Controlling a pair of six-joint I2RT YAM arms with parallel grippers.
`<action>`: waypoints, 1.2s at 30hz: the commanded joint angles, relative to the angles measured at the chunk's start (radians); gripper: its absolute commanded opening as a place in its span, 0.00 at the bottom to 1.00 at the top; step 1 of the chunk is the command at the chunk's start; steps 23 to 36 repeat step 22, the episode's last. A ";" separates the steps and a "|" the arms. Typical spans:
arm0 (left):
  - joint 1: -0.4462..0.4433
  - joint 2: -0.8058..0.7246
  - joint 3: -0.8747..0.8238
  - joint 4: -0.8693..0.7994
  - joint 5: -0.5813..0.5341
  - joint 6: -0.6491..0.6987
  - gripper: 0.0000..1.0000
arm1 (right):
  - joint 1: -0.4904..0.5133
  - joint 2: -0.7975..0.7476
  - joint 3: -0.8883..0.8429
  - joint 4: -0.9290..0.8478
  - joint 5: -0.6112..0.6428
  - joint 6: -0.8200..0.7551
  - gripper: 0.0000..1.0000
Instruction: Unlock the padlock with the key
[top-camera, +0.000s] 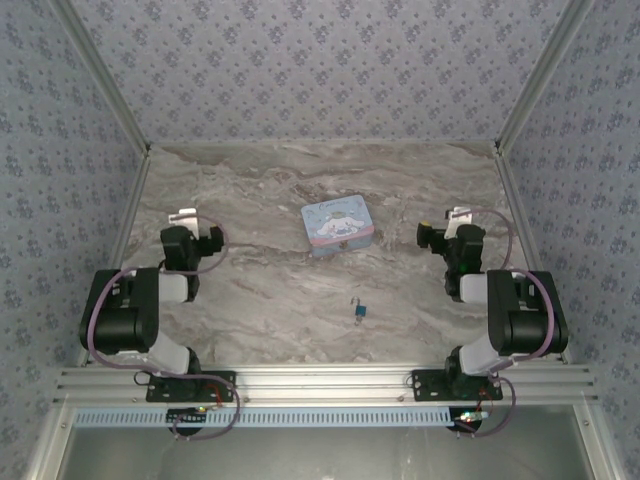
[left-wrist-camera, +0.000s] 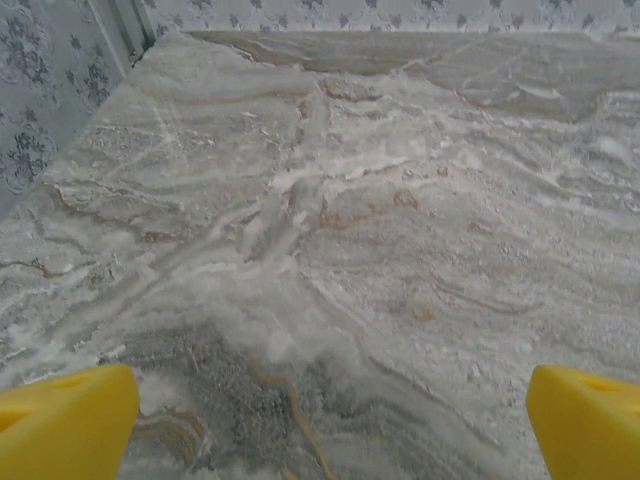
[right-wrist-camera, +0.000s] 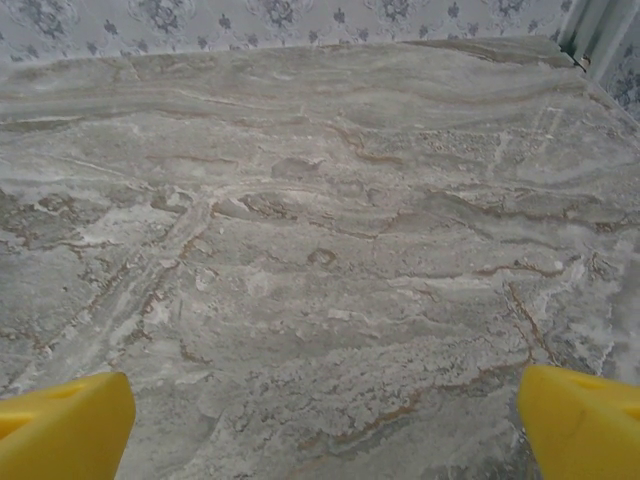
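The left pincer (top-camera: 184, 216) hangs over the left side of the marble-patterned surface (top-camera: 260, 290), released. In the left wrist view its yellow fingertips (left-wrist-camera: 60, 425) stand wide apart with nothing but bare stone between them. Toward the middle, further back, a pale blue tin (top-camera: 338, 225) with a white cartoon figure lies flat. Nearer the arm bases and slightly right of centre lies the tiny padlock (top-camera: 359, 312), well apart from the tin and from both pincers, with nothing in the way. Its long axis runs roughly near to far, blue body toward the bases, silvery end pointing away, tilted a little left. The right pincer (top-camera: 458, 216) hangs over the right side, equally released, its fingertips (right-wrist-camera: 585, 425) spread over bare surface.
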 joint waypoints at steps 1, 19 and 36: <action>0.003 -0.004 0.010 -0.017 0.037 -0.016 0.99 | 0.007 0.009 0.006 -0.026 0.031 -0.027 1.00; -0.008 -0.005 0.012 -0.021 0.024 -0.007 1.00 | 0.009 0.009 0.007 -0.028 0.034 -0.029 1.00; -0.008 -0.004 0.012 -0.021 0.023 -0.007 0.99 | 0.008 0.009 0.008 -0.028 0.033 -0.027 1.00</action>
